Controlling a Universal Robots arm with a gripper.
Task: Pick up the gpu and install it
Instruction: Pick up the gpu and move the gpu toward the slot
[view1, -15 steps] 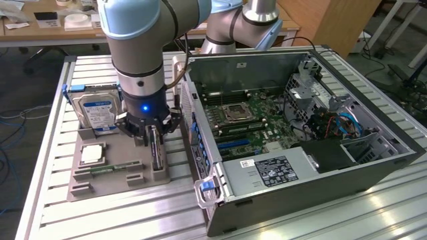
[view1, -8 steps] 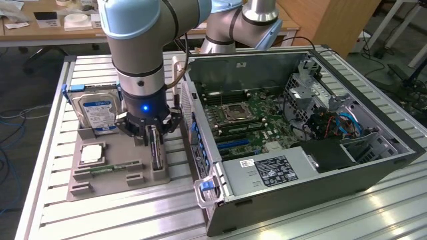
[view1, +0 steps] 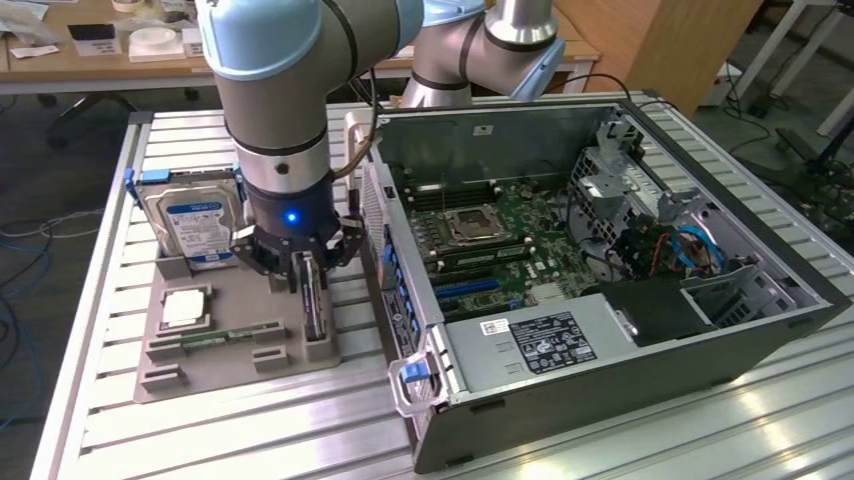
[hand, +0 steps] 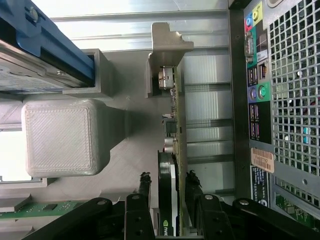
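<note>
Green board with dark parts, the gpu (view1: 315, 305) (hand: 178, 120) stands on its edge in a slot of the grey holder tray (view1: 240, 375), just beside the open computer case (view1: 601, 385). The gripper (view1: 310, 272) (hand: 169, 184) is low over the card, its fingers (hand: 145, 184) apart, one on each side of it, not pressed on it. The hard drive (view1: 194, 225) stands near, in the same tray.
</note>
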